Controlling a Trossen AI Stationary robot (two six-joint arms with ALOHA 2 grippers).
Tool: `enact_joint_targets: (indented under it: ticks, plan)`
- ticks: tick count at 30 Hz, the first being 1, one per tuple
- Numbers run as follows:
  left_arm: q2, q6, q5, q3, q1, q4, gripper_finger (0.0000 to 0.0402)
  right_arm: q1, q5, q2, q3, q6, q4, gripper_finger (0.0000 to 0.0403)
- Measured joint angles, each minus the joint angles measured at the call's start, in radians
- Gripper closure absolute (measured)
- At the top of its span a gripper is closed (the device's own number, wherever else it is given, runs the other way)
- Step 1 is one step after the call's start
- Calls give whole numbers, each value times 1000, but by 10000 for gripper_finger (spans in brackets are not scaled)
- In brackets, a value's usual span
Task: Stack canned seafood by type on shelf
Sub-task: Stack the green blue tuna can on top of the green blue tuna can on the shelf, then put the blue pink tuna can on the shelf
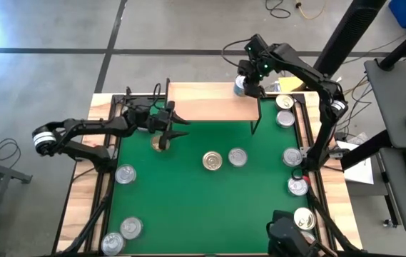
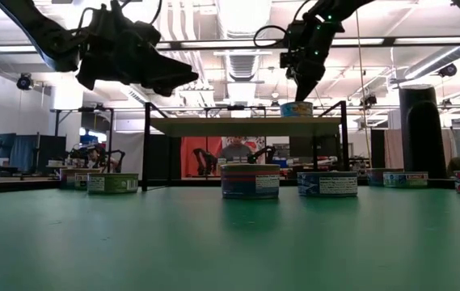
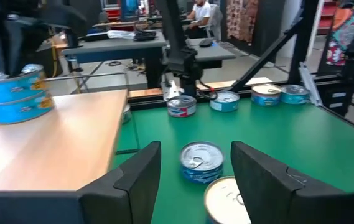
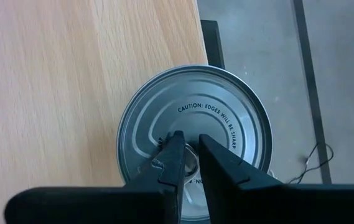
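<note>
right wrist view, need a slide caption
Right gripper, fingers nearly shut, over the lid of a silver can near the wooden shelf edge.

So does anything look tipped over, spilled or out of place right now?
Nothing stands out. The tins on the green mat all sit flat, and the stacked cans on the shelf look squarely aligned under the right end effector.

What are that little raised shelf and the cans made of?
The shelf looks like pale, matte wood with visible grain, on thin black legs, probably metal. The can under the right gripper has a shiny silver metal lid with embossed rings and stamped lettering.
</note>
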Motion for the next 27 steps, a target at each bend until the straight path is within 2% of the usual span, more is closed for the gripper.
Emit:
enact_joint_targets:
  ticks: [7,13,16,19,27]
  plan:
    - [0,15,-166,-11,-116,-15,241,31,10,-61,-3,63,-28,365]
    - [-5,-12,-249,-13,-219,-28,243,136,0,-120,-2,72,-19,365]
    - [-23,-39,-295,-13,-295,-42,243,221,0,-144,-3,122,-14,365]
    - [-48,-48,-388,-20,-403,-51,243,339,-3,-165,-12,174,-11,365]
    - [-58,-99,-789,-36,-789,-71,243,710,-15,-162,-103,398,-5,365]
